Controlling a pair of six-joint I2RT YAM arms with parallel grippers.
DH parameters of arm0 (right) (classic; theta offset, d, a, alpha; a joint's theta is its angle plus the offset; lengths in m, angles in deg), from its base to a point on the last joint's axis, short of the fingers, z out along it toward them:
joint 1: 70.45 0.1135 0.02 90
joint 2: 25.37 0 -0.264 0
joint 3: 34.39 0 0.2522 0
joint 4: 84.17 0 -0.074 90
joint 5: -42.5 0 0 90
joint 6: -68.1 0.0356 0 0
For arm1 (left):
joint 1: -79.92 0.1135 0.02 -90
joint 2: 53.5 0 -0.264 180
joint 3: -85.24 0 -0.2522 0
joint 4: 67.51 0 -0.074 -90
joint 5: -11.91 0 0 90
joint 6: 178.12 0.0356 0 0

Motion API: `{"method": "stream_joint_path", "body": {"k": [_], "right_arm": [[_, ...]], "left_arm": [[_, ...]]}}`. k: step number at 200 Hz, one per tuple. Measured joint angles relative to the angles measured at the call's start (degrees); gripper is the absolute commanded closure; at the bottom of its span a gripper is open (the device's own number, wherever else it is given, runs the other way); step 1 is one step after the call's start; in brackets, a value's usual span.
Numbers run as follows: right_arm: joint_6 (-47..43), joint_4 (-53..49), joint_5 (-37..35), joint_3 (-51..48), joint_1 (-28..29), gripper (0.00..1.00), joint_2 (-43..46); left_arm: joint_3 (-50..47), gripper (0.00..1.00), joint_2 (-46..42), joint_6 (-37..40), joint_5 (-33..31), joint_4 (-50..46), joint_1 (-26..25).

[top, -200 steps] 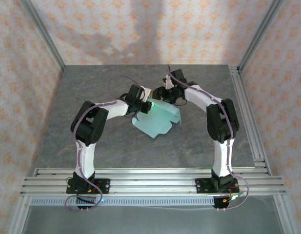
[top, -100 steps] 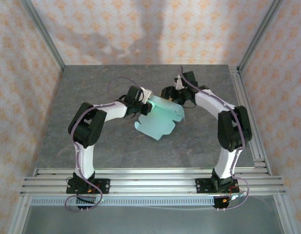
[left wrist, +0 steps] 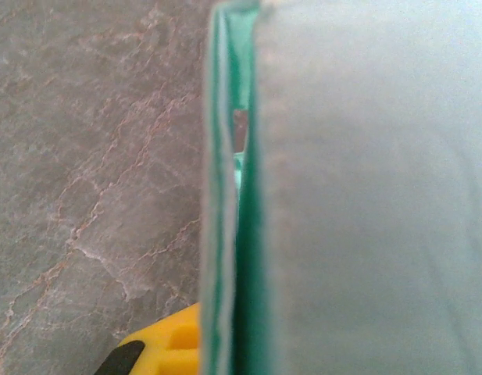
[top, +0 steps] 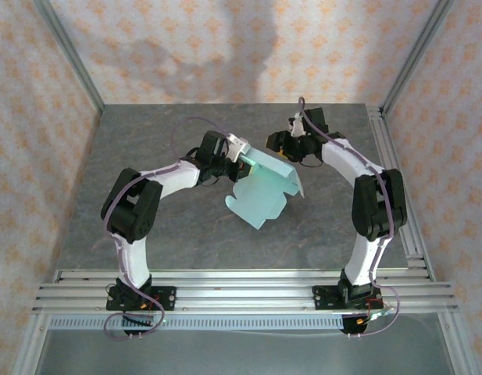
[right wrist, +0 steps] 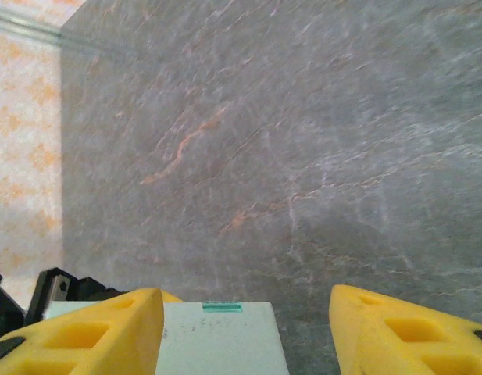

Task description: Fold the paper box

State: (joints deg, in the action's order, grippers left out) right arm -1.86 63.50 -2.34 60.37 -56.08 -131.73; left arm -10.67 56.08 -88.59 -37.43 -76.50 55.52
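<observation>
Pale mint paper box, half-folded creased sheet, tabbed flaps; left gripper clamped on its edge; right gripper spread wide

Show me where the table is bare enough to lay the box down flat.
Bare table: the near strip between the box and the rail, the left side beyond the left arm, and the far band behind both grippers. Crowded: the middle, where the left gripper and right gripper close in on the box's far edge.
</observation>
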Motion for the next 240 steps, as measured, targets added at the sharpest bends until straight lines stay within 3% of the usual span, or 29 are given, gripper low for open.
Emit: {"method": "stream_joint_path", "body": {"k": [69,101,149,166,185,240], "right_arm": [[0.6,5.5,5.0,-3.5,1.9,0.44,1.4],[2.8,9.3,5.0,-6.2,1.9,0.45,3.4],[5.6,13.3,7.3,-7.4,1.9,0.46,3.6],[6.2,14.0,8.1,-7.5,1.9,0.46,3.6],[7.0,15.1,8.1,-7.5,1.9,0.46,3.6],[7.5,15.4,8.0,-7.5,1.6,0.47,3.6]], "left_arm": [[-0.1,1.0,-1.3,-6.8,-0.3,3.8,0.1],[-0.1,0.89,-1.3,-9.1,-0.1,5.7,0.0],[-0.4,0.84,-1.3,-11.8,-0.8,8.3,0.0],[-0.4,0.87,-1.3,-12.6,-1.0,9.1,0.0],[-0.5,1.0,-1.3,-13.0,-0.8,9.7,0.0],[-0.6,1.0,-1.3,-13.7,-0.7,10.2,-0.2]]}}
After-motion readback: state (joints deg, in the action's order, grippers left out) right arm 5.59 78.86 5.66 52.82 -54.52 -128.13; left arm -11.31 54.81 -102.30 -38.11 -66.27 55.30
